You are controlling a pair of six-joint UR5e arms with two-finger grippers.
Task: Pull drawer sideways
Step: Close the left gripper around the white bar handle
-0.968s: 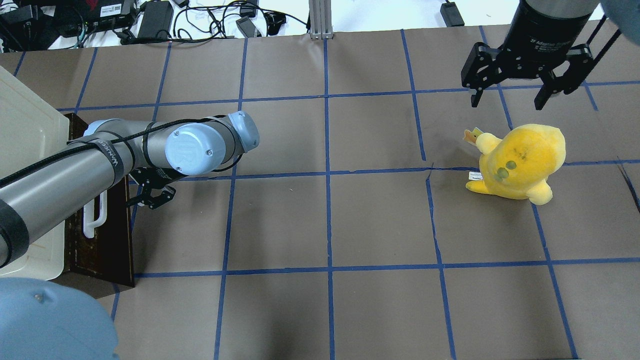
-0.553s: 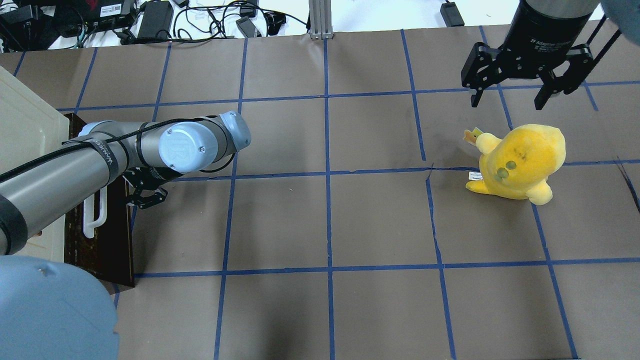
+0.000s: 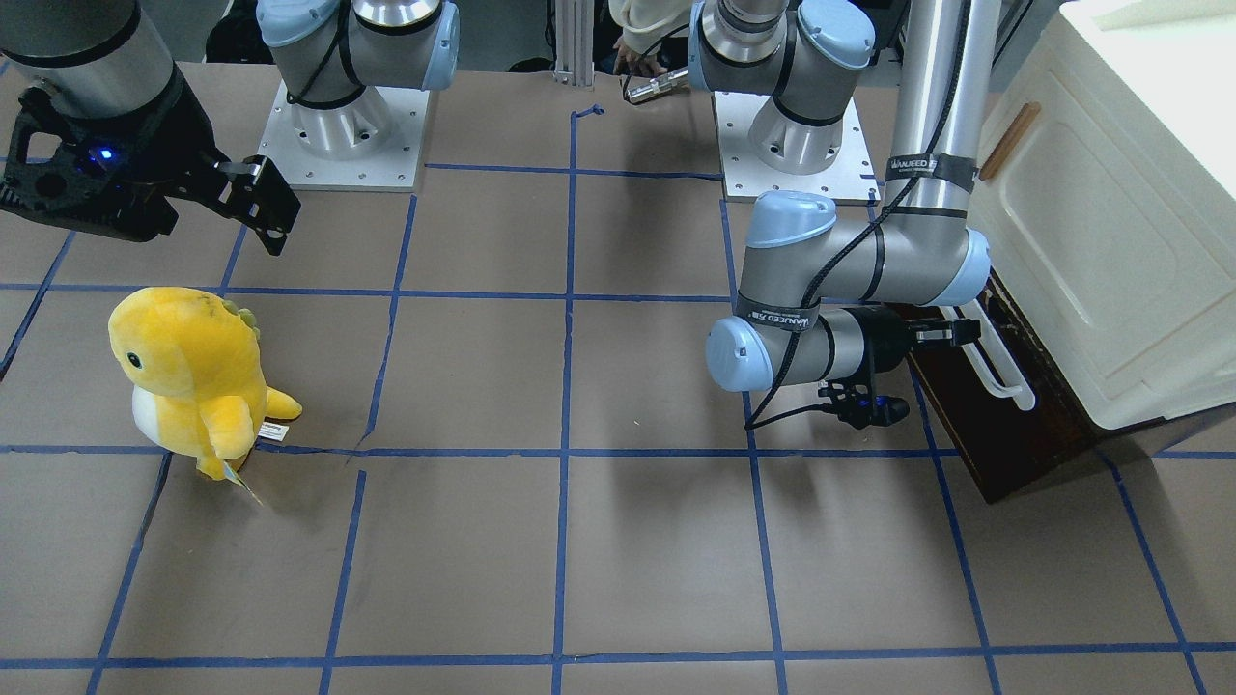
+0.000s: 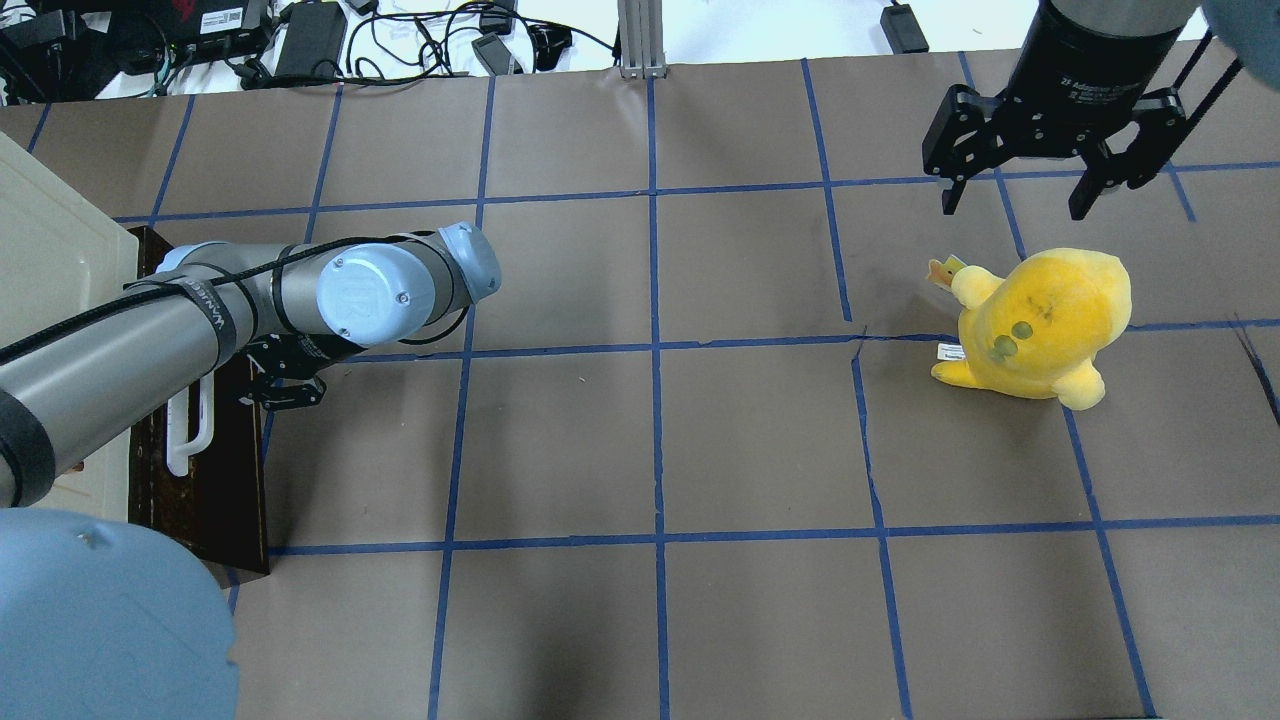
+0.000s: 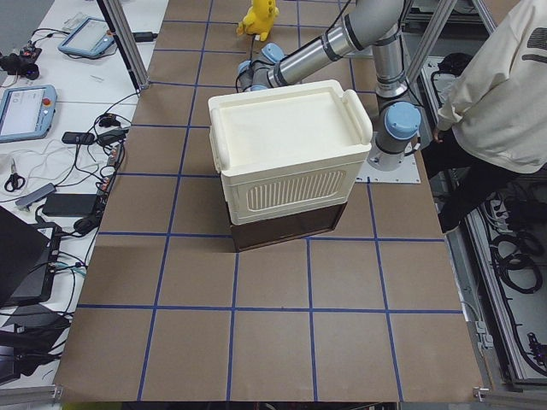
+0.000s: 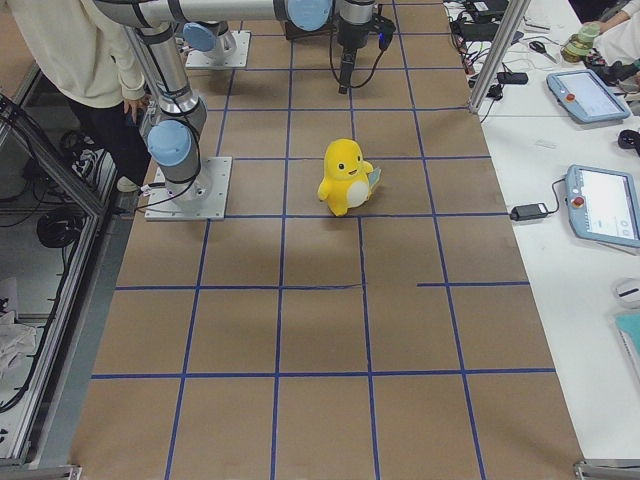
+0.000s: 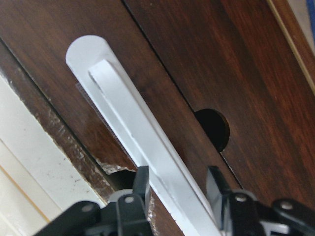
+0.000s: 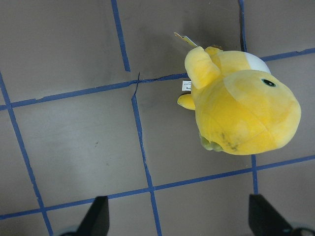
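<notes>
One drawer (image 3: 1004, 434) sits at the left edge of the counter (image 4: 650, 450), at the foot of a single cream moulded-plastic cabinet (image 3: 1091, 241) with rounded corners and one small brown wooden pull (image 3: 1009, 140). The drawer front is dark brown wood with a glossy, streaked grain, chipped pale along one edge, and has one round dark hole (image 7: 212, 129). It carries one long, smooth white bar handle (image 7: 142, 142) with a rounded end. The left gripper (image 7: 177, 172) is black, and its two fingers (image 7: 141, 182) are on opposite sides of that handle, closing but not yet clamped on it. The right gripper (image 4: 1013, 210), also black and angular, hangs above the right half of the counter with its two fingers spread wide and nothing between them. Below it stands one plush toy (image 4: 1045, 320) of soft yellow pile, rounded and pear-shaped with a white belly, stubby limbs and a small paper tag. The counter is covered in matte brown paper, ruled into squares by blue tape, with a short tear in the paper beside the toy.
</notes>
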